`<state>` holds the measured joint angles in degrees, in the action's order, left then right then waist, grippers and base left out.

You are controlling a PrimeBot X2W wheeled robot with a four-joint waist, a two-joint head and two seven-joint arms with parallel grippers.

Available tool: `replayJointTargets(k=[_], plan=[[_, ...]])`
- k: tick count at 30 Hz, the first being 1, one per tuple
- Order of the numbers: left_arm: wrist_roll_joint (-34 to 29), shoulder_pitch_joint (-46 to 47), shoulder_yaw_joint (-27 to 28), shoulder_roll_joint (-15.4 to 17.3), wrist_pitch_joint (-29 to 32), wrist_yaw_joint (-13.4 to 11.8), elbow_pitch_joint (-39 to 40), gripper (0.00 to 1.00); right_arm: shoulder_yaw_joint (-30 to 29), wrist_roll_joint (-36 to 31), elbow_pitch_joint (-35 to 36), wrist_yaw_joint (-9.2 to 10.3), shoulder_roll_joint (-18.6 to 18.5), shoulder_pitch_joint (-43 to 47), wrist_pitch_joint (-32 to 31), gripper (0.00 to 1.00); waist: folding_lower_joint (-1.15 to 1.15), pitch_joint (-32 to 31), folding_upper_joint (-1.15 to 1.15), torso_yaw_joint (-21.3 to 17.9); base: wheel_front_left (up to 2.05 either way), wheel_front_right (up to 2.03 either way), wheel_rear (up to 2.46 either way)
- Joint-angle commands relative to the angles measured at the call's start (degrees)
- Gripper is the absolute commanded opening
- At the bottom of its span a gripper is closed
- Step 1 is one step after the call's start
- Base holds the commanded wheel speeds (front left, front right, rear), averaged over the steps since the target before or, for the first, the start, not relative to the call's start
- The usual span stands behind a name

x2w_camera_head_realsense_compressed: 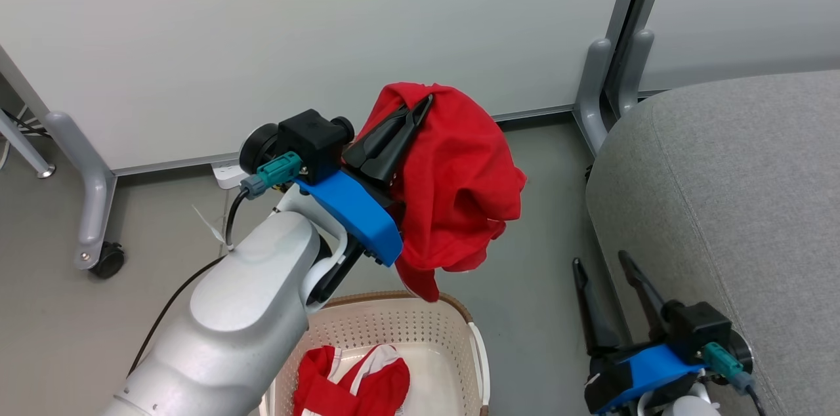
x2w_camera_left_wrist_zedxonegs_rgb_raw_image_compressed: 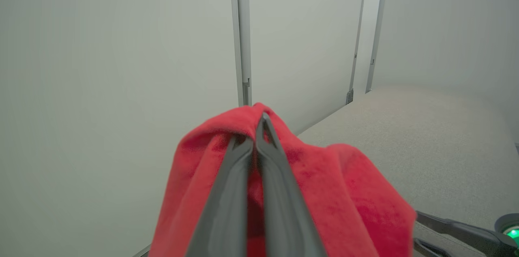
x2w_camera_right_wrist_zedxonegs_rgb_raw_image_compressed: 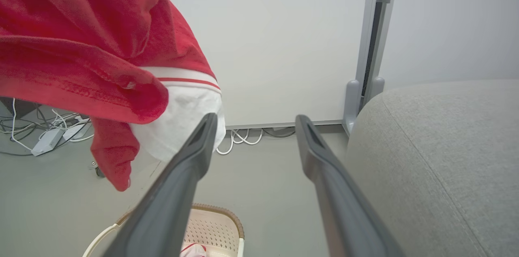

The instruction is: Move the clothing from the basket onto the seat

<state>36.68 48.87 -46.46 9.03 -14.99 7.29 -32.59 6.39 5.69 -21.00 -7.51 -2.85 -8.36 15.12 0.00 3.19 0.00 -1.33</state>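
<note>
My left gripper (x2w_camera_head_realsense_compressed: pixel 425 103) is shut on a red garment (x2w_camera_head_realsense_compressed: pixel 459 186), which hangs in the air above the basket's far rim. From the left wrist the same clothing (x2w_camera_left_wrist_zedxonegs_rgb_raw_image_compressed: pixel 332 192) drapes over the closed fingers. In the right wrist view it (x2w_camera_right_wrist_zedxonegs_rgb_raw_image_compressed: pixel 81 50) shows white trim with a red stripe. The cream basket (x2w_camera_head_realsense_compressed: pixel 420 324) sits on the floor below, holding another red and white garment (x2w_camera_head_realsense_compressed: pixel 354 386). The grey seat (x2w_camera_head_realsense_compressed: pixel 741 206) fills the right side. My right gripper (x2w_camera_head_realsense_compressed: pixel 600 265) stands open beside the seat's edge, holding nothing.
A white partition wall (x2w_camera_head_realsense_compressed: pixel 295 29) with grey feet on castors (x2w_camera_head_realsense_compressed: pixel 108 258) stands behind. Its post (x2w_camera_head_realsense_compressed: pixel 600 94) meets the floor close to the seat's corner. Cables and a power strip (x2w_camera_right_wrist_zedxonegs_rgb_raw_image_compressed: pixel 48 139) lie on the floor by the wall.
</note>
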Motion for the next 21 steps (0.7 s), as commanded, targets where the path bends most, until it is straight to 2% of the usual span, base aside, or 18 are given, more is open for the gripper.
replayJointTargets(k=[1, 15, 21], plan=[[0.27, -0.50, 0.20, 0.23, -0.29, 0.17, 0.00, 0.00, 0.63, -0.06, 0.24, 0.03, -0.04, 0.49, 0.06, 1.00, 0.00, -0.01, 0.00, 0.04, 0.00, 0.00, 0.00], [-0.78, -0.42, 1.10, 0.05, -0.30, 0.07, 0.05, 0.00, 15.15, 0.07, -1.82, 0.04, -0.20, -8.01, 0.06, 1.00, 0.00, 1.74, 0.00, 0.28, 0.00, 0.00, 0.00], [-1.40, 0.42, 1.20, -0.50, -0.30, 0.10, 0.20, 0.00, 18.71, 1.54, -3.72, 0.04, -0.14, -13.40, 0.05, 1.00, 0.00, 3.00, 0.00, 0.87, 0.00, 0.00, 0.00]])
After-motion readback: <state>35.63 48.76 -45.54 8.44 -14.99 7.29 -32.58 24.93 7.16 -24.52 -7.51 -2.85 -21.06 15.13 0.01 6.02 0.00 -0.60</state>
